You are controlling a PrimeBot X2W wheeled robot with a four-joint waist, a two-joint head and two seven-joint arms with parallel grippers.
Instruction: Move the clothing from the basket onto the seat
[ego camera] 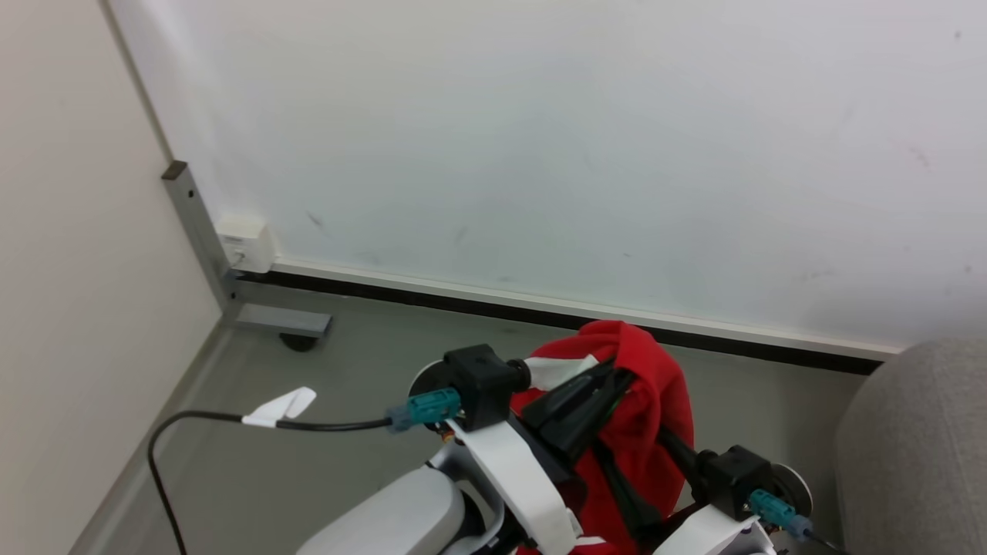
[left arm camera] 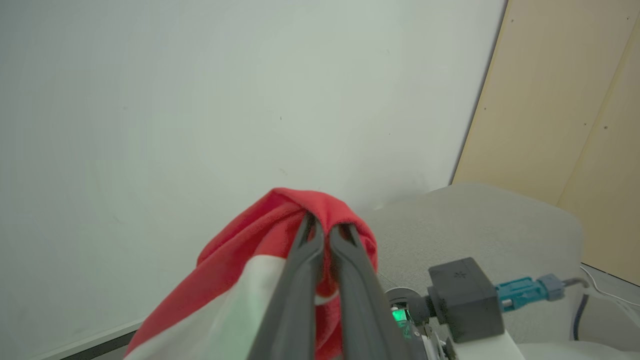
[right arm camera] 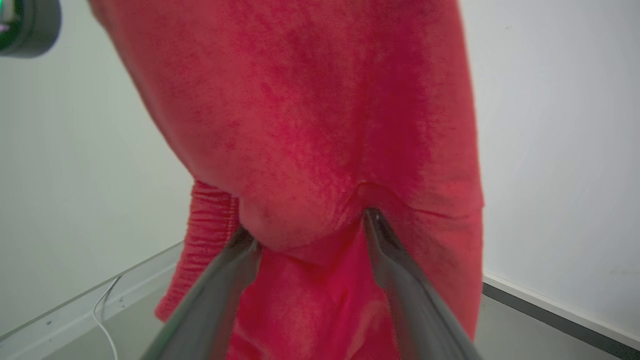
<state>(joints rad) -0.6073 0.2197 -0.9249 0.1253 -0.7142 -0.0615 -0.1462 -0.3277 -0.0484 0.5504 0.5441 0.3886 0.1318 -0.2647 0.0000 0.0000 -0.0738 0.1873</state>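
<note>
left wrist view, left fingers [left arm camera: 300,285] pinched shut on fuzzy red clothing [left arm camera: 240,245], right fingers [right arm camera: 400,280] spread wide against its folds

A white wall [ego camera: 540,139] meets the grey floor [ego camera: 308,462] along a dark skirting strip [ego camera: 478,306]. At the left is a beige panel [ego camera: 69,270], with a grey metal post [ego camera: 193,223] and white box [ego camera: 247,243] beside it.
</note>
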